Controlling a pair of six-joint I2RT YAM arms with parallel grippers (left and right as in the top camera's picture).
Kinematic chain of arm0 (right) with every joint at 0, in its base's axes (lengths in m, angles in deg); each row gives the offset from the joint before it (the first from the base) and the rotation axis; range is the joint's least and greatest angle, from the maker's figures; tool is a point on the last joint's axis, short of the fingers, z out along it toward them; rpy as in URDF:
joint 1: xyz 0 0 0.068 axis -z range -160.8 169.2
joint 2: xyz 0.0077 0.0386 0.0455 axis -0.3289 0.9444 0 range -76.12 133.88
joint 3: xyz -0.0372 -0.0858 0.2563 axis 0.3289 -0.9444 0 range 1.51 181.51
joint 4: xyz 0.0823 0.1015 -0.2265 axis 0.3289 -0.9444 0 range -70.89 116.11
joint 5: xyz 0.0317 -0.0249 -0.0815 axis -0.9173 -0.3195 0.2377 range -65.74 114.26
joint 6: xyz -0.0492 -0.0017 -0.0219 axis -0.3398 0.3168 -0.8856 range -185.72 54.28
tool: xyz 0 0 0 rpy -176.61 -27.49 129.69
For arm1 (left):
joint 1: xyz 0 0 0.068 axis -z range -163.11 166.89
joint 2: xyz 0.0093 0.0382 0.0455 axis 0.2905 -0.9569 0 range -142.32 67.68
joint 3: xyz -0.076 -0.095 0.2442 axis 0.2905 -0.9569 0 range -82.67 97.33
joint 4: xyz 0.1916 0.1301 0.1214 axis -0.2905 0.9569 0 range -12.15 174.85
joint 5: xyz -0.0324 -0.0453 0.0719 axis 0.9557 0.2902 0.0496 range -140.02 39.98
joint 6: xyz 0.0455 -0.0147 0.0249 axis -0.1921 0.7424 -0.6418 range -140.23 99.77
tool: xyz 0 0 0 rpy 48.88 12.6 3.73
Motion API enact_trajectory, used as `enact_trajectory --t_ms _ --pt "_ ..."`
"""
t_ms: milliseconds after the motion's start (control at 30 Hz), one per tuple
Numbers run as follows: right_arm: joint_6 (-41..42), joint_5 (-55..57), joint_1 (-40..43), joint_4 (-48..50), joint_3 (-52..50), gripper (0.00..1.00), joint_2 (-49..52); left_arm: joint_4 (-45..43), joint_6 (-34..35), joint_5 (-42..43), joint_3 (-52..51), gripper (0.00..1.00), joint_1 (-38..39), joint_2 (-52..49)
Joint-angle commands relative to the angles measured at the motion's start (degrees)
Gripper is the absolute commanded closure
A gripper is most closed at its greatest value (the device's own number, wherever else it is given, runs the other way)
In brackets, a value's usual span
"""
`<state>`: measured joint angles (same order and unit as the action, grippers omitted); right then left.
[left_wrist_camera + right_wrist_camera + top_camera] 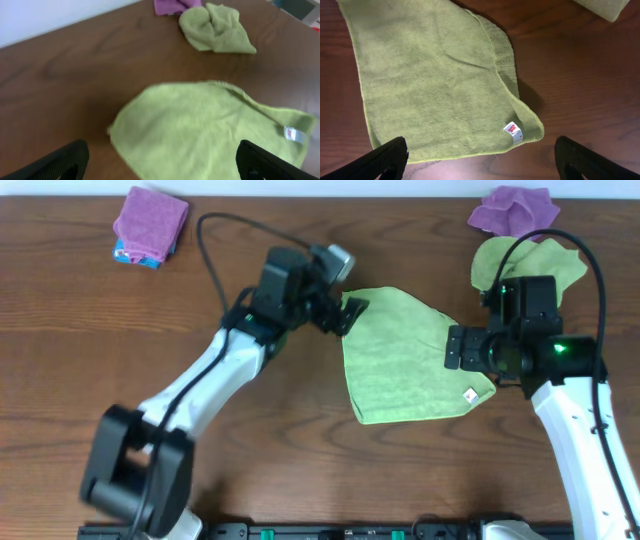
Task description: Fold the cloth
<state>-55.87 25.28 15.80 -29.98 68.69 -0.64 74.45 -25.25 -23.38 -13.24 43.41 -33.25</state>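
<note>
Your cloth (400, 360) lies spread on the brown tabletop (60, 360), just right of centre in the overhead frame. It is mostly flat with an uneven, rounded outline, and nothing is lifting it. Its small white tag (470, 394) sits at the lower right corner, and you can read it clearly low in the right wrist view too. Your left end effector (345, 315) is at the cloth's upper left edge. In its own camera the two dark fingers (55, 165) stand far apart at the bottom corners, released, with the green fabric below and between them and nothing pinched. Your right end effector (460, 348) is over the cloth's right edge, just above the tag corner. Its fingers (390, 157) are likewise spread wide with nothing in them, and they are well above the fabric, not touching it. Further out, a second lime-green cloth (530, 265) lies bunched toward the upper right, apart from yours. A crumpled purple cloth (512, 210) sits just above it at the frame's top edge. Far off in the upper left, another purple cloth (150, 222) rests folded on something blue.
</note>
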Motion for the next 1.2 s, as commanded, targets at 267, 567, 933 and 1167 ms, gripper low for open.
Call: enact_trajectory --t_ms 267,567,933,1167 --pt "0.4 1.6 -0.3 -5.8 0.7 0.09 -0.4 -3.2 -2.4 7.5 3.8 0.05 0.1 -8.5" --pt "0.4 -0.2 -0.3 -8.0 0.7 0.09 -0.8 -7.2 -1.3 2.9 3.8 0.3 0.2 -10.1" --pt "0.4 -0.4 -0.3 -7.0 0.7 0.1 -0.9 -13.4 3.8 -1.5 3.8 0.71 0.6 -17.5" --pt "0.8 -1.1 -0.3 -6.1 0.7 0.11 -0.9 -20.1 4.4 -4.9 3.9 0.94 0.9 -19.8"
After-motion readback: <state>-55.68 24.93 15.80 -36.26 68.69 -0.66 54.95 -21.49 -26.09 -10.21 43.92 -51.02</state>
